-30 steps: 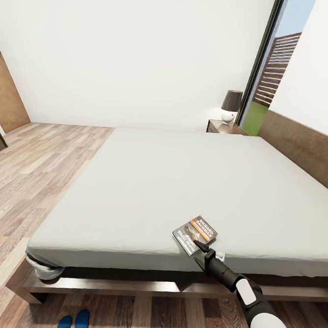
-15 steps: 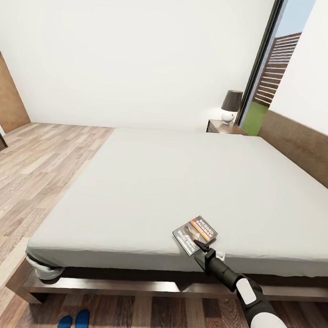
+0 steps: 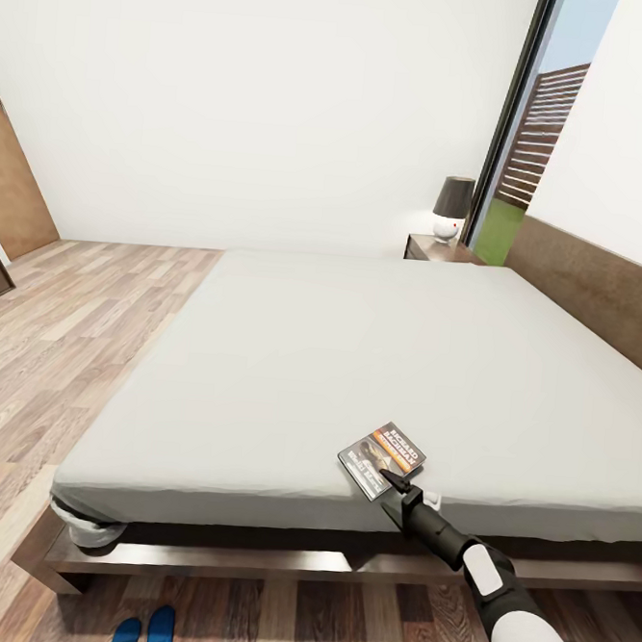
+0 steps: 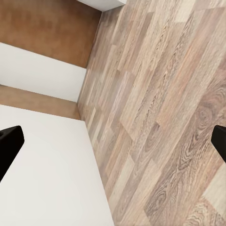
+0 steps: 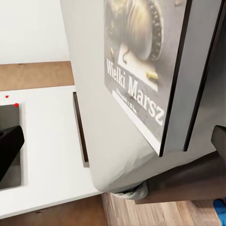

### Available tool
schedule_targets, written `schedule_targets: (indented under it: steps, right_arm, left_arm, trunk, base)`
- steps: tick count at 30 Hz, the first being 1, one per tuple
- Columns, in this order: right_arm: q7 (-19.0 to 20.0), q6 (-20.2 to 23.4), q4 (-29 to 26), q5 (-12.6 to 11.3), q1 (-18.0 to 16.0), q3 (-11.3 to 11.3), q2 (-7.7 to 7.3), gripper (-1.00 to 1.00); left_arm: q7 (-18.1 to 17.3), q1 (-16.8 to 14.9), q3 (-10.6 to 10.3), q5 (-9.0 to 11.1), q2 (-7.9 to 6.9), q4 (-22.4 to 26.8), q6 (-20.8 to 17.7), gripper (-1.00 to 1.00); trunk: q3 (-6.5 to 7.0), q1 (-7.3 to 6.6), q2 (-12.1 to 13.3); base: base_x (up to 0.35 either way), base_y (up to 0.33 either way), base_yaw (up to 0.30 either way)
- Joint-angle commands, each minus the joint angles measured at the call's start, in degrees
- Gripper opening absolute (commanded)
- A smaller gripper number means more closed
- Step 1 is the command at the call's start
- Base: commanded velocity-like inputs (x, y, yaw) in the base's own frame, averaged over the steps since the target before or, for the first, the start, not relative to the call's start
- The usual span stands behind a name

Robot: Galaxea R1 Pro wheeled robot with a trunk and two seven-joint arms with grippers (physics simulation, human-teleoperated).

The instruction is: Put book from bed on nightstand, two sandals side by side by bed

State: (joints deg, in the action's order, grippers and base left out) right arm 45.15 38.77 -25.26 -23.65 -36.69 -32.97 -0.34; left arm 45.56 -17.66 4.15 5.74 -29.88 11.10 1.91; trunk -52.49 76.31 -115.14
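While my left claw [image 4: 113, 141] hangs spread wide over bare floor planks [image 4: 174, 94], the book [image 3: 382, 459] lies flat at the near edge of the bed [image 3: 357, 353], its long axis slanting away to my right. My right claw [image 3: 392, 483] is by far the nearer, fingers parted, tips at the book's near corner.

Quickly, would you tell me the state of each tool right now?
Left tool: open, holding nothing.
Right tool: open, at the book, not gripping it.
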Motion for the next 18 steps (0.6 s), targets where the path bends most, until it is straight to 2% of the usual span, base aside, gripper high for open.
schedule_targets:
  steps: [1, 18]
  right_arm:
    - [0.1, 0.34, 0.03, -0.07, -0.05, -0.25, -0.01, 1.0]
    - [0.25, 0.3, 1.55, -0.26, -0.05, -0.38, -0.38, 1.0]
  left_arm:
    - [0.05, -0.01, -0.02, 0.5, 0.0, 0.07, 0.2, 1.0]
    - [0.06, -0.01, -0.02, 0.5, 0.0, 0.07, 0.2, 1.0]
  trunk:
    - [-0.05, -0.01, -0.02]
    - [-0.05, -0.01, -0.02]
  base:
    - [0.0, 0.0, 0.0]
    - [0.0, 0.0, 0.0]
